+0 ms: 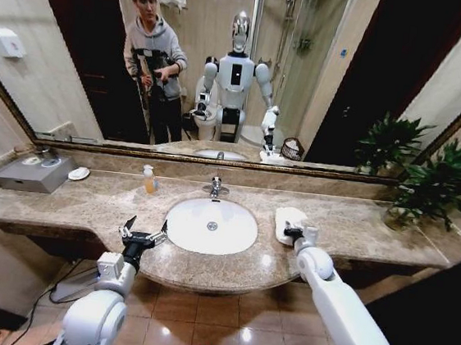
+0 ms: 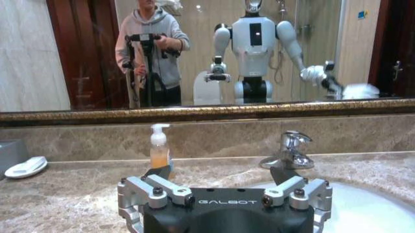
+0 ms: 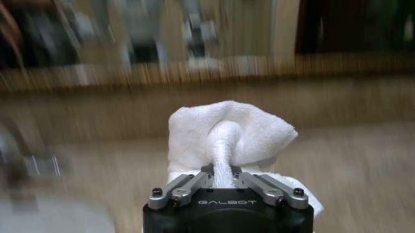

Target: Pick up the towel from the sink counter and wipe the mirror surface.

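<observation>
A: Head view. Report status.
B: The right gripper [image 1: 293, 231] is over the sink counter [image 1: 357, 227], just right of the basin [image 1: 212, 226], at the towel [image 1: 288, 223]. Whether the towel is clear of the counter cannot be told here. The left gripper [image 1: 143, 233] hangs at the counter's front edge, fingers spread, empty. The mirror [image 1: 323, 75] is untouched; wiping remains.

A: Left wrist view.
B: The left gripper [image 2: 224, 187] has its fingers wide apart, nothing between them, facing the soap bottle [image 2: 159, 152] and tap [image 2: 290, 150].

A: Right wrist view.
B: The right gripper [image 3: 222, 182] is closed on a bunched fold of the towel [image 3: 227, 136]; the grasp appears made. The background is smeared, so height above the counter is indeterminate, and the fingertips are buried in cloth.
</observation>
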